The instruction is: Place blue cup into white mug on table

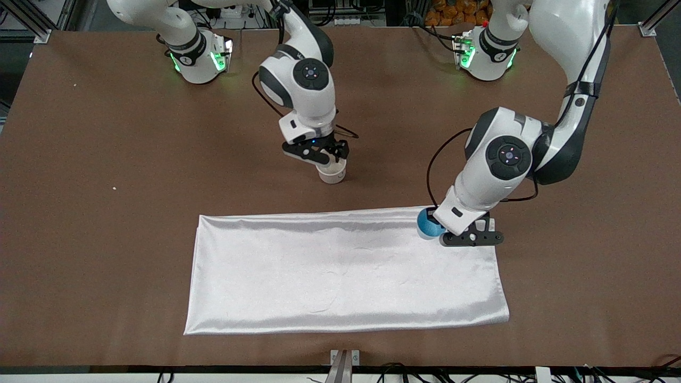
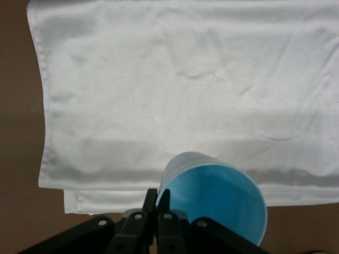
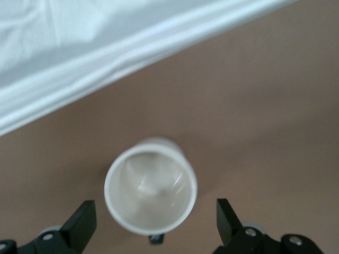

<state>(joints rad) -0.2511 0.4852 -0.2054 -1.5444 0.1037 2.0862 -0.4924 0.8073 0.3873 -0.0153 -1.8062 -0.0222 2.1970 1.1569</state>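
The white mug point(image 1: 332, 173) stands upright on the brown table point(image 1: 106, 159), farther from the front camera than the cloth. My right gripper point(image 1: 325, 158) hangs just above it, open. In the right wrist view its fingers point(image 3: 80, 222) stand wide on either side of the mug point(image 3: 151, 185), touching nothing. My left gripper point(image 1: 444, 234) is shut on the blue cup point(image 1: 427, 224), over the cloth's corner at the left arm's end. In the left wrist view the left gripper point(image 2: 157, 198) pinches the rim of the tilted cup point(image 2: 217, 203).
A shiny white folded cloth point(image 1: 340, 271) lies flat on the table between the mug and the front edge. Both arm bases stand along the table's back edge.
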